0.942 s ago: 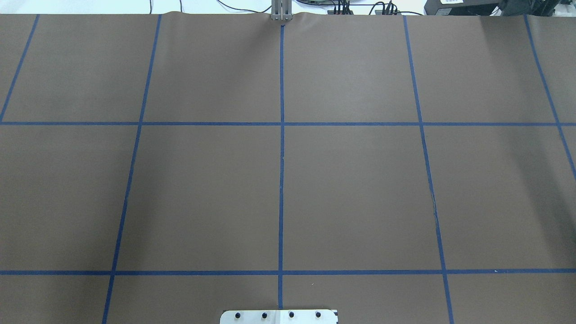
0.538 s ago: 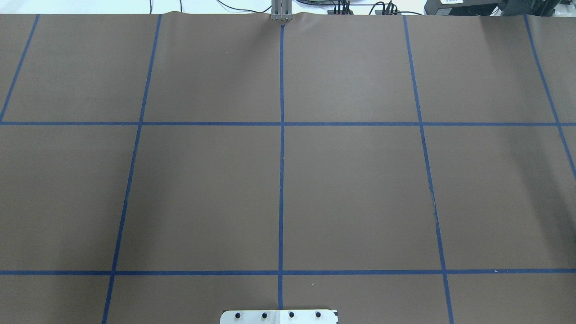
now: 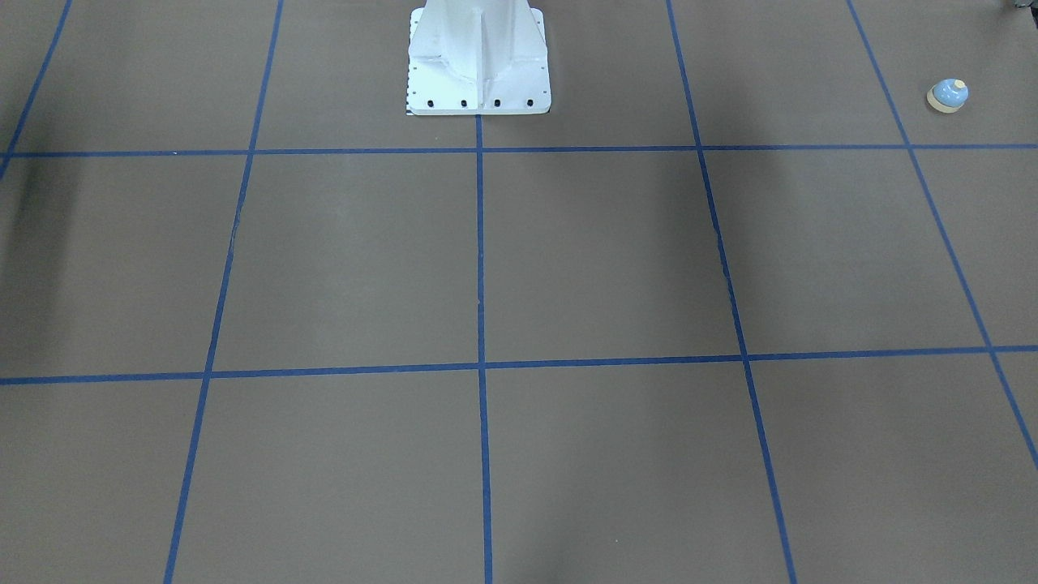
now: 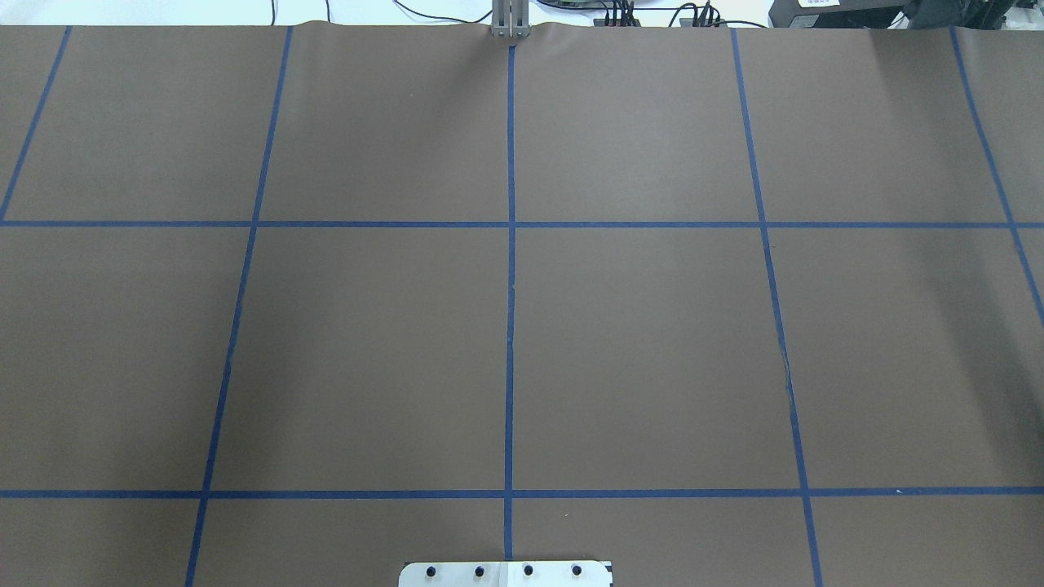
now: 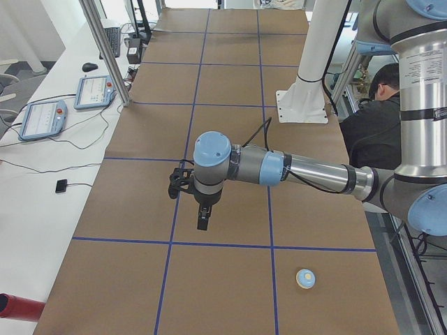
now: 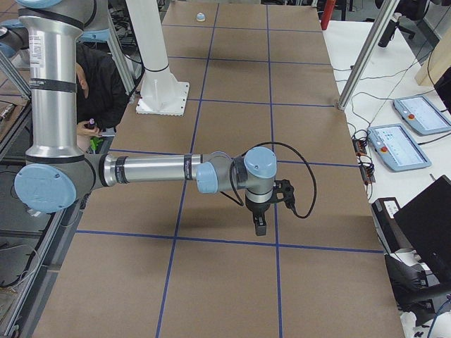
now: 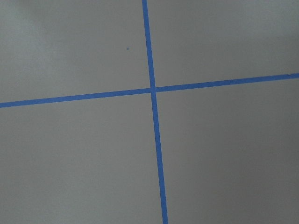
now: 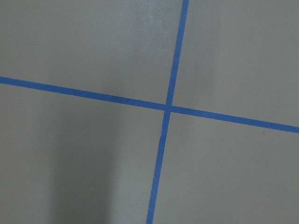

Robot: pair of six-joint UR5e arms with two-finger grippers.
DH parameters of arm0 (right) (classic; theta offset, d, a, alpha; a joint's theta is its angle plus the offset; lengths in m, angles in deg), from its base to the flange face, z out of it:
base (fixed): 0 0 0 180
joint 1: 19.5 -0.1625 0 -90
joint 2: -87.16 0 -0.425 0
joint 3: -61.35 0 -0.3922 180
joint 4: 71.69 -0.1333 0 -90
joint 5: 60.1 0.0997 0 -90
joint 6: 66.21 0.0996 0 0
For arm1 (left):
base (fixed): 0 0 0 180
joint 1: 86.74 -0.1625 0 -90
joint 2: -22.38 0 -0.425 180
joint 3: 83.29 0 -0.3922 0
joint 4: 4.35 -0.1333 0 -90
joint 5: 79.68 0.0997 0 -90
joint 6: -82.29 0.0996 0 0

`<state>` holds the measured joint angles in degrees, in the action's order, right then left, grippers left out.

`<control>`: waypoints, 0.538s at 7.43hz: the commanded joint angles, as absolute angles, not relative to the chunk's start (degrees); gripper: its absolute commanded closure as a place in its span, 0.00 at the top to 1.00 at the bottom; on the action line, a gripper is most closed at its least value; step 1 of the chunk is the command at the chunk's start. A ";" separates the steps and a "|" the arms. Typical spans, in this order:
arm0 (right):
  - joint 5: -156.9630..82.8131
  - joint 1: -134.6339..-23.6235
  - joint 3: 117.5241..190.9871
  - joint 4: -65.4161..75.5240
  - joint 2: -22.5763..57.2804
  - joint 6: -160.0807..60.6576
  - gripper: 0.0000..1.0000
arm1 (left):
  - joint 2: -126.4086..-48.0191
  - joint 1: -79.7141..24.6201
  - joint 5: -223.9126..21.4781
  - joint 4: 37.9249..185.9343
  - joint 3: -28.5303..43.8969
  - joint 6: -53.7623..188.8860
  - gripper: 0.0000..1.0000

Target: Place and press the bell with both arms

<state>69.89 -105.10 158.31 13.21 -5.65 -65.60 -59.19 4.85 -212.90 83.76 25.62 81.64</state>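
Note:
The bell (image 3: pixel 948 95) is a small light-blue dome with a cream base and button. It stands upright on the brown table at the robot's left end, near the robot's side, and also shows in the exterior left view (image 5: pixel 304 278) and the exterior right view (image 6: pixel 200 16). My left gripper (image 5: pixel 203 223) points down above the table, about one grid square from the bell. My right gripper (image 6: pixel 259 225) points down over the table's other end. Both show only in the side views, so I cannot tell whether they are open or shut. The wrist views show only tape lines.
The white bolted pedestal (image 3: pixel 478 65) stands at the middle of the robot's side. An operator (image 5: pixel 370 118) sits behind it. Teach pendants (image 5: pixel 42 118) and cables lie on the white bench across the table. Blue tape (image 4: pixel 510 326) grids the brown table.

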 commanded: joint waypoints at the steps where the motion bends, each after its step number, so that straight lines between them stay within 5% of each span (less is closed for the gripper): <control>1: 69.89 -105.10 158.29 13.21 -5.65 -65.60 1.00 | -59.44 4.49 -213.01 85.72 24.91 81.07 1.00; 4: 69.89 -105.10 158.20 13.21 -5.65 -65.60 1.00 | -58.05 0.89 -210.57 88.53 23.59 81.50 1.00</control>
<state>69.91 -105.10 158.22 13.21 -5.65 -65.60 -59.11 1.73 -212.27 86.82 23.99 81.46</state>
